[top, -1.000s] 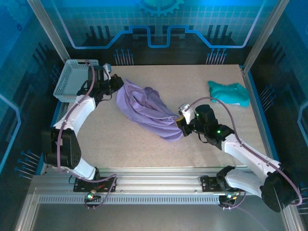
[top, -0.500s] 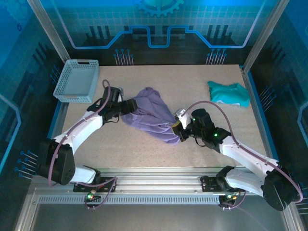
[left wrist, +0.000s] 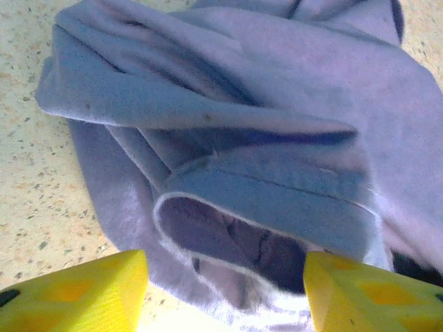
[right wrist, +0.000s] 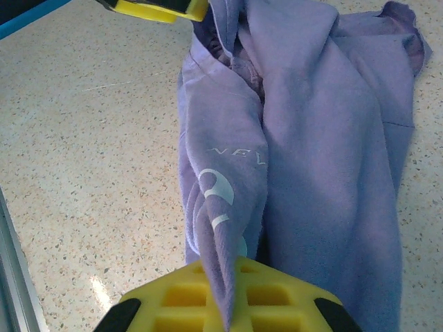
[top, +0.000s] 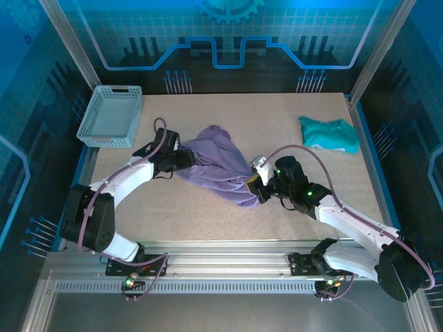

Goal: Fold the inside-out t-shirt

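**Status: T-Shirt Bunched at Bench Centre**

The inside-out t-shirt (top: 218, 162) lies crumpled in a heap at the middle of the bench (top: 277, 114), between the two arms. The right gripper (top: 258, 190) is closed, pinching a fold of the shirt at its near right edge. The left gripper (top: 185, 159) sits at the shirt's left edge, jaws parted, with a hemmed opening of the fabric lying between its fingers (left wrist: 76, 294), unclamped.
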### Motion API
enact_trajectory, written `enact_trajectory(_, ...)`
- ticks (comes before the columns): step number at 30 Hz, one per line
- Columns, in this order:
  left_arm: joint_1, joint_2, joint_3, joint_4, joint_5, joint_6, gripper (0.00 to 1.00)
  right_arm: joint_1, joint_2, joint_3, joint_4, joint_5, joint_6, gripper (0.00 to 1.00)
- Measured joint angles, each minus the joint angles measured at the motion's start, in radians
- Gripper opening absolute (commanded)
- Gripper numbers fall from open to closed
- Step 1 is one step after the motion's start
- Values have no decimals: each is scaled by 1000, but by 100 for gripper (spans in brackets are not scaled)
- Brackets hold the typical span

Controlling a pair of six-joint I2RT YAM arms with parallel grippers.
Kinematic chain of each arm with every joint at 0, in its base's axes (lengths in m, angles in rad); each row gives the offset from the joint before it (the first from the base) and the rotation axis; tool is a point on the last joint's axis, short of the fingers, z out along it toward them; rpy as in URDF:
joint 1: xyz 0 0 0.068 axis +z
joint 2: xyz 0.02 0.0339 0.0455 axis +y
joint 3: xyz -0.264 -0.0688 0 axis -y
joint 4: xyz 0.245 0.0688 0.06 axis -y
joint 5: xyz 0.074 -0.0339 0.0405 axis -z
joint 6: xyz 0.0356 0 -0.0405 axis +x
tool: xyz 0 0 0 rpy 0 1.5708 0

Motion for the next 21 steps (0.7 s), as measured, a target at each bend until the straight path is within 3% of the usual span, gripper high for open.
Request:
enact_trajectory(3, 11, 88, 40, 20, 17, 2, 27, 0, -3, 0, 0, 0, 0, 0)
enact_trajectory(5, 28, 133, 70, 29, 50, -4, 2, 0, -11, -1, 2, -1, 1, 0)
enact_trajectory(6, 36, 138, 82, 33, 69, -8, 0, 1, -19, -2, 5, -7, 1, 2)
enact_trajectory(9, 57, 89, 97, 72, 137, -25, 0, 57, -61, -7, 0, -16, -31, 12)
enact_trajectory(14, 70, -134, 163, 146, 291, -67, 0, 316, 9, 83, -110, 13, -147, 37)
enact_trajectory(18, 72, -211, 267, 236, 425, -80, 0, 298, 52, 92, -98, -4, -158, 48)
enact_trajectory(21, 77, -231, 282, 283, 507, -82, 0, 167, 13, 61, 10, -57, -86, 54)
